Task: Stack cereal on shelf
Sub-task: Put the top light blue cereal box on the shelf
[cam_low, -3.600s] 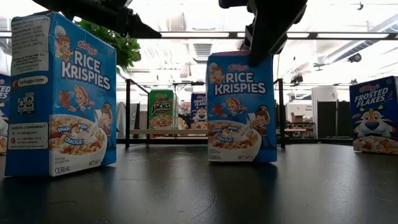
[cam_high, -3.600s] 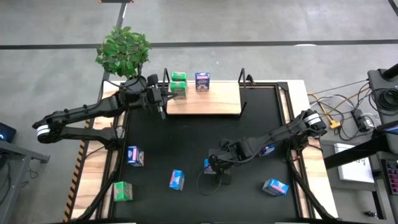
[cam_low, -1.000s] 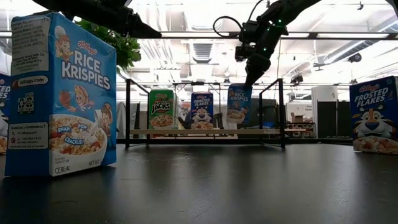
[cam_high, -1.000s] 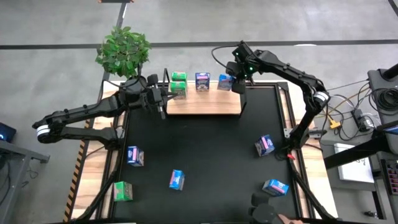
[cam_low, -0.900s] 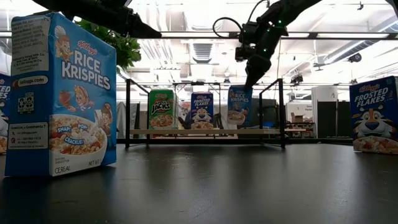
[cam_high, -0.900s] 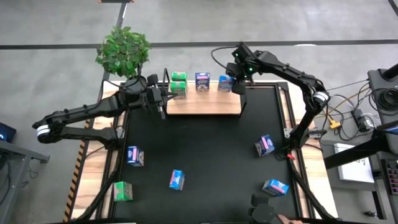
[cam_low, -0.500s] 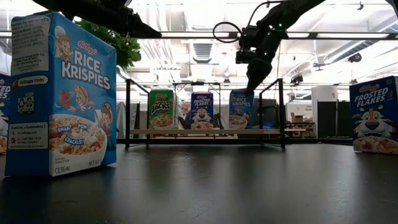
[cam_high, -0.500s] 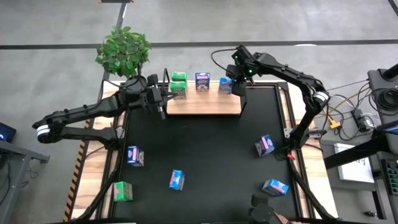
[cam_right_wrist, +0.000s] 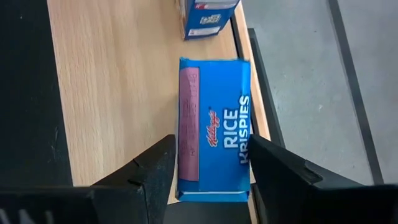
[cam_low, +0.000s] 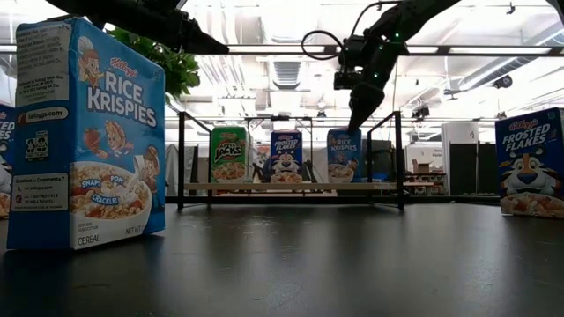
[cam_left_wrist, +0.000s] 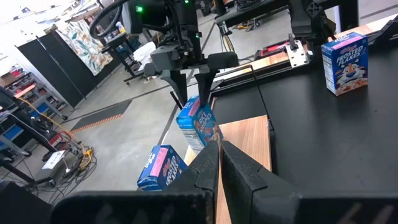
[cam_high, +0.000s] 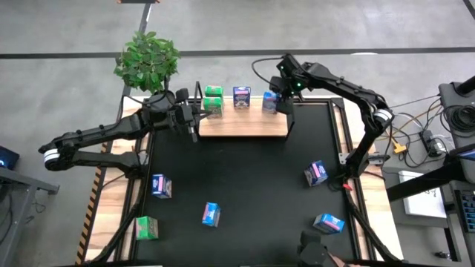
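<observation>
At the shelf's [cam_high: 245, 119] left end, the left claw [cam_high: 199, 115] hovers, fingers pressed together, beside the Apple Jacks carton [cam_high: 213, 101]. A Frosted Flakes carton [cam_high: 242, 96] stands mid-shelf. The right claw [cam_high: 280, 104] straddles the upright Rice Krispies carton [cam_right_wrist: 214, 127], fingers spread.

"RICE KRISPIES" on near blue carton [cam_low: 84, 136]; "FROSTED FLAKES" on right-edge carton [cam_low: 530, 163]; "JACKS" on green carton [cam_low: 229, 155].

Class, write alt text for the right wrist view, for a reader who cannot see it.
The right gripper straddles a blue Rice Krispies carton, its fingers either side, on the light wooden shelf. A second blue carton stands farther along the shelf, by the same edge.
</observation>
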Robot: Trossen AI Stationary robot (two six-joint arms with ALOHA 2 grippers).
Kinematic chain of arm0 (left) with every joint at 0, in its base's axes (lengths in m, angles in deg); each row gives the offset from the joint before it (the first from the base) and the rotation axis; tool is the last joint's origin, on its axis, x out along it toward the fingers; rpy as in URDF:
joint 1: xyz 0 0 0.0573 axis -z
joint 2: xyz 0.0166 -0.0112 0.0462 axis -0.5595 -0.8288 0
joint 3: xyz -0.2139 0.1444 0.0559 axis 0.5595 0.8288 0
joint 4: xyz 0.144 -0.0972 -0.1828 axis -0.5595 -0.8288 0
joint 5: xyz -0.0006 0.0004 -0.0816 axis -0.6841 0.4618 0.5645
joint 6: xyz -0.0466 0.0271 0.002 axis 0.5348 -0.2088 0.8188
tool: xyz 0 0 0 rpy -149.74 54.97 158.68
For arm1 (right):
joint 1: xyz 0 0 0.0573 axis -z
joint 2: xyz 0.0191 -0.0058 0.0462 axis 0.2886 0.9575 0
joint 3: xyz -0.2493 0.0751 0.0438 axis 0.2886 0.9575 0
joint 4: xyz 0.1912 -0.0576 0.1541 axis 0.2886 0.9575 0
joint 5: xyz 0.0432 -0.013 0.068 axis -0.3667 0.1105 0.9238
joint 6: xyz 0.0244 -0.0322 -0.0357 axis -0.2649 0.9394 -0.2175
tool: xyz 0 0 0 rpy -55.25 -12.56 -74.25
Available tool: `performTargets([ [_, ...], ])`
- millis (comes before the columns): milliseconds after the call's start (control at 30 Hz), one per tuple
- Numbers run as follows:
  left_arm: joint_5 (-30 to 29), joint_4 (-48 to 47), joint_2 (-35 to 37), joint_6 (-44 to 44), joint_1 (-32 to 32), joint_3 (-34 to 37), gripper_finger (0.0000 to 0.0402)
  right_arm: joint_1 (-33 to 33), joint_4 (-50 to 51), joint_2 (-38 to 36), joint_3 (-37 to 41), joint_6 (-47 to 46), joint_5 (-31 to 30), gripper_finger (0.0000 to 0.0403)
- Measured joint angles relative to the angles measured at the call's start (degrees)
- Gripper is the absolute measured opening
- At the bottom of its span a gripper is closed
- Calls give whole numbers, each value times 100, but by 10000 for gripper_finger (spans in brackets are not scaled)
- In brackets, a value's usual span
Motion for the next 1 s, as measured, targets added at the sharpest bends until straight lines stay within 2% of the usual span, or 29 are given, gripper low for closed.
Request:
performTargets([
  [333,0,-2,0,-1,1,0,0,-111,148,-13,-489,-257,-4,183],
  [467,0,-2,0,-2,1,0,0,-286,164,-22,-601,-434,-272,147],
  [733,0,-4,0,-2,2,0,0,-415,161,0,-307,-404,-951,19],
  [1000,0,-4,0,-2,2,0,0,-415,-59,0,-168,-130,-1058,13],
])
